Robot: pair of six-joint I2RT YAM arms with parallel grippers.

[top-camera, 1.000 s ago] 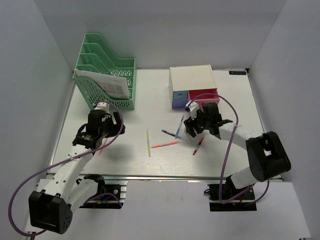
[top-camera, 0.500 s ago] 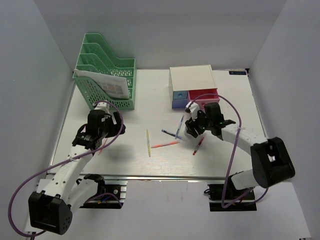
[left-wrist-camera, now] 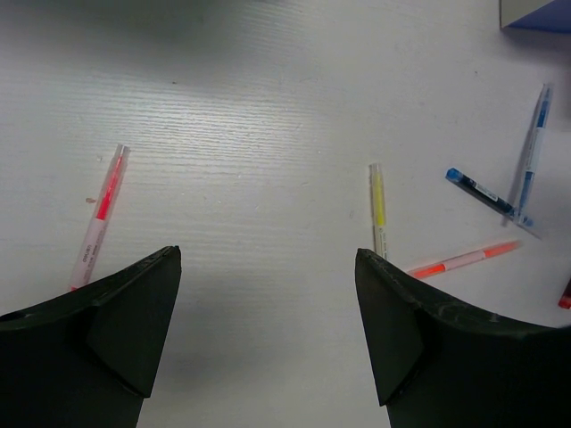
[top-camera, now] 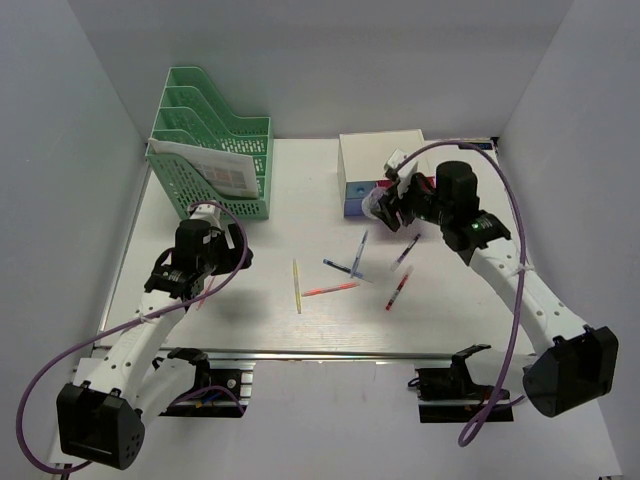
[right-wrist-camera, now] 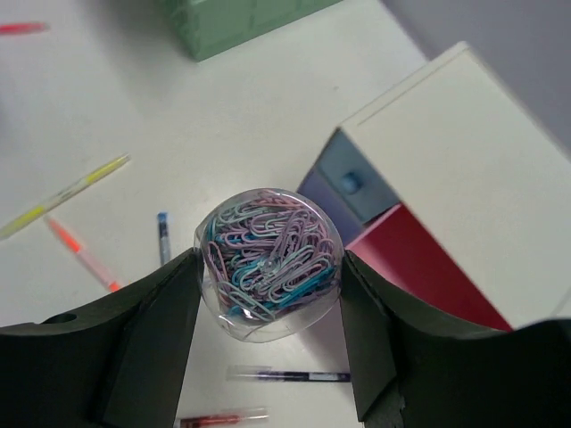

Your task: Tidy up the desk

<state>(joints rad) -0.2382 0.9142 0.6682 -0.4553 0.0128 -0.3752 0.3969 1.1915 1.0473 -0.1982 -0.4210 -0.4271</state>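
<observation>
The white desk (top-camera: 450, 300) has several pens scattered in its middle: yellow (top-camera: 297, 285), orange (top-camera: 330, 289), blue (top-camera: 358, 253) and red (top-camera: 397, 293). My right gripper (top-camera: 385, 203) is shut on a clear round container of coloured paper clips (right-wrist-camera: 268, 254) and holds it in the air in front of the drawer box (top-camera: 385, 160). My left gripper (top-camera: 197, 280) is open and empty, low over the left of the desk. In the left wrist view its jaws (left-wrist-camera: 268, 267) stand wide apart, with a pink pen (left-wrist-camera: 103, 214) on the left and the yellow pen (left-wrist-camera: 378, 201) on the right.
The white drawer box stands at the back, its pink drawer (right-wrist-camera: 428, 267) pulled out and its blue drawer (right-wrist-camera: 352, 183) shut. A green file rack (top-camera: 210, 150) with papers stands at the back left. Grey walls enclose the desk. A purple pen (top-camera: 405, 250) lies under the right gripper.
My right gripper has risen almost straight up from the desk with the paper clip container. The left arm has not moved.
</observation>
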